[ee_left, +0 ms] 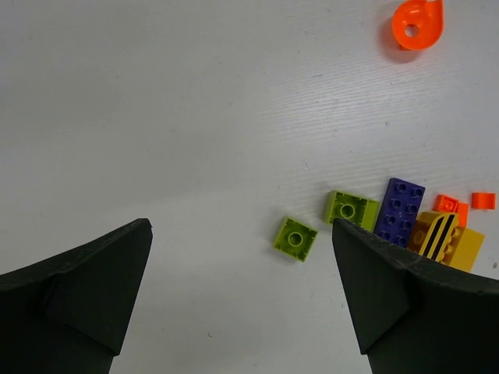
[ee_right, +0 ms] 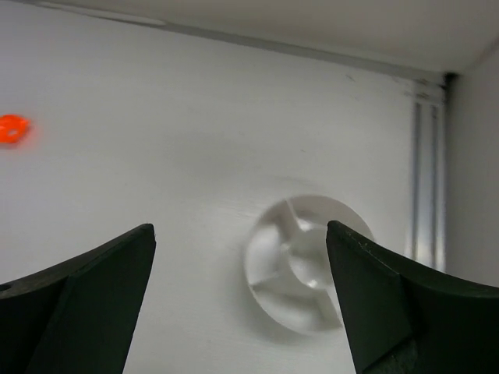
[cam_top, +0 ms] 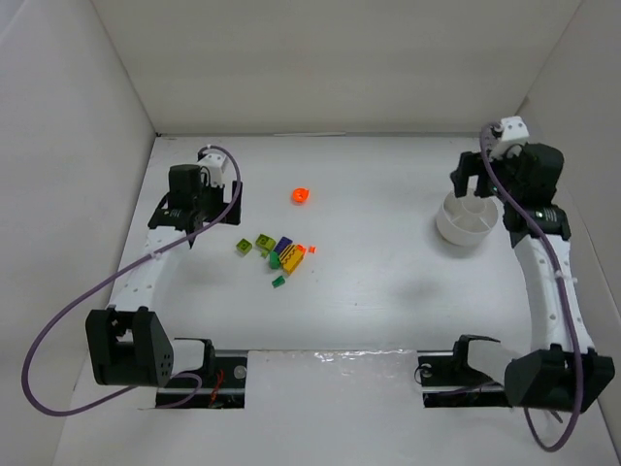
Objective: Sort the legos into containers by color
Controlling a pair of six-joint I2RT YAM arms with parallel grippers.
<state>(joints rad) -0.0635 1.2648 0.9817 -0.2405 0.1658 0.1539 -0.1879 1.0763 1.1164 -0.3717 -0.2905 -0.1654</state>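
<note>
The legos lie in a loose cluster at the table's middle left: two lime green bricks (cam_top: pixel 243 248) (cam_top: pixel 264 241), a purple brick (cam_top: pixel 283 246), a yellow brick (cam_top: pixel 291 260), two dark green bits (cam_top: pixel 278 282) and small orange bits (cam_top: pixel 311 249). A round orange piece (cam_top: pixel 301 195) lies apart, farther back. The left wrist view shows the lime bricks (ee_left: pixel 295 238) (ee_left: pixel 351 209), purple (ee_left: pixel 400 211), yellow (ee_left: pixel 452 241) and the orange piece (ee_left: pixel 417 23). My left gripper (ee_left: pixel 242 227) is open and empty, left of the cluster. The white divided bowl (cam_top: pixel 454 231) stands far right, its compartments empty (ee_right: pixel 261 269). My right gripper (ee_right: pixel 240 227) is open above it.
White walls enclose the table on the left, back and right; the right wall is close to the bowl. The arm bases (cam_top: pixel 126 345) (cam_top: pixel 553 374) stand at the near edge. The orange piece (ee_right: pixel 12 128) shows far left in the right wrist view.
</note>
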